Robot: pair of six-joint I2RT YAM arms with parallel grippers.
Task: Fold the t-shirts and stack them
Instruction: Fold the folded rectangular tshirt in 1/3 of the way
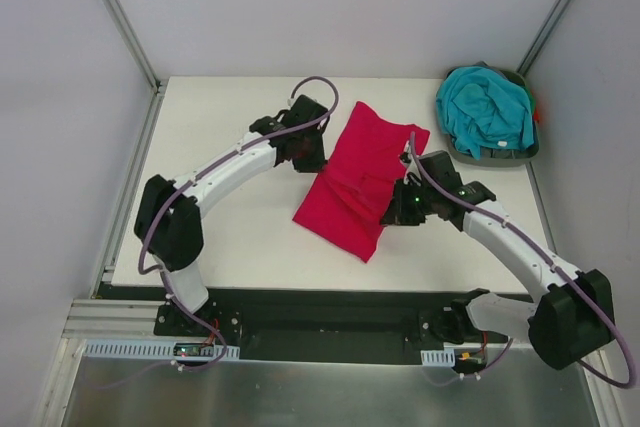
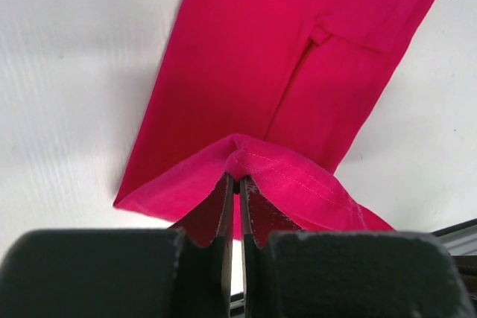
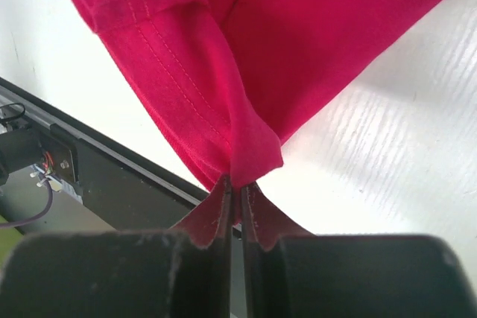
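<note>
The crimson-red t-shirt (image 1: 358, 179) lies partly folded in a long strip across the middle of the table. My left gripper (image 1: 306, 152) is shut on a pinch of its left edge; the left wrist view shows the red cloth (image 2: 246, 72) bunched between the jaws and lifted a little. My right gripper (image 1: 400, 209) is shut on the shirt's right edge; the right wrist view shows a hemmed fold (image 3: 186, 57) hanging from the jaws above the table. The teal t-shirt (image 1: 484, 109) lies crumpled in the tray at the back right.
The dark grey-green tray (image 1: 505, 156) stands at the table's back right corner. The table's front edge with a black rail (image 1: 330, 307) runs just below the arms. White walls close in the back and the sides.
</note>
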